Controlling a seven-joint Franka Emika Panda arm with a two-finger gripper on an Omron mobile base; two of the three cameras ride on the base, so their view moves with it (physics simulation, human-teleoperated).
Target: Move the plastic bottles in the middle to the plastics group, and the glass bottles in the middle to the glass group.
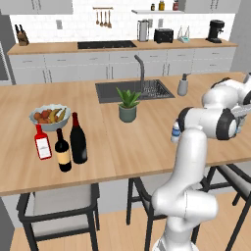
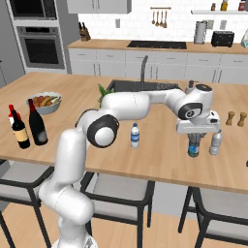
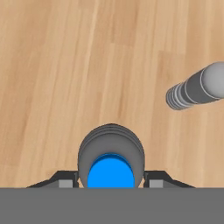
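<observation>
While the tool grips a blue-capped plastic bottle standing on the counter at right centre, you see the pale grey bottle just beside it. The tall wine bottle stands far left.

A long light-wood island counter with a dark inset sink, black-framed grey-seated stools below, white tiled wall, grey cabinets behind

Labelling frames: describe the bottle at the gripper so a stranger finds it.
Go to the right end of the wooden island counter, near the two pepper mills. In the gripper stands a small bottle with a blue cap and blue label. Its neighbour, the pale grey bottle, has neither.
</observation>
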